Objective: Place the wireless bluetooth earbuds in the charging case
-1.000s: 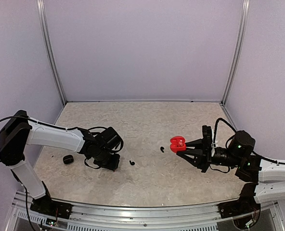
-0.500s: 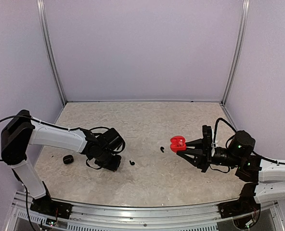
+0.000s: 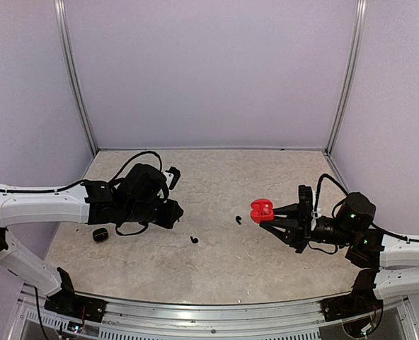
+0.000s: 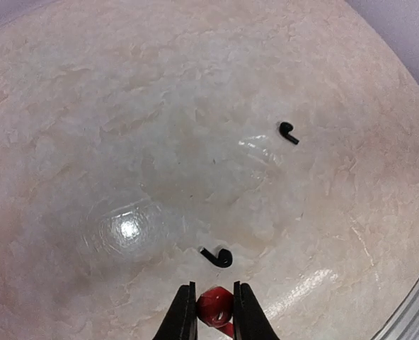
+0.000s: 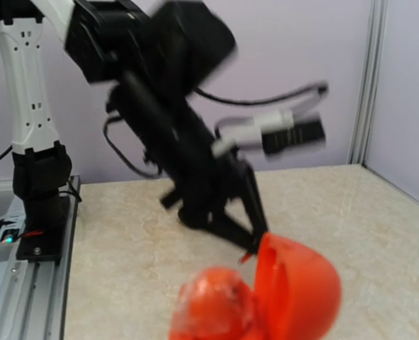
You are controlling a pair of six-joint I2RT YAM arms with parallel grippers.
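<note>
My left gripper (image 4: 214, 310) is shut on a red earbud (image 4: 216, 307), held above the table. In the top view that gripper (image 3: 177, 211) hangs left of centre. Two black earbuds lie on the table: one (image 4: 219, 257) (image 3: 193, 239) just ahead of the left fingertips, the other (image 4: 288, 132) (image 3: 238, 219) farther off. My right gripper (image 3: 267, 217) is shut on the red charging case (image 3: 261, 210), held off the table with its lid open. The case (image 5: 266, 301) fills the lower right wrist view, and the right fingers are hidden there.
A black oval case (image 3: 100, 234) lies on the table at the left, under the left arm. The left arm (image 5: 174, 134) looms blurred behind the red case in the right wrist view. Metal rails (image 3: 195, 315) run along the near table edge.
The left gripper closed on the red earbud and lifted off the table, swinging up and back. The right arm and the red case have not moved.
</note>
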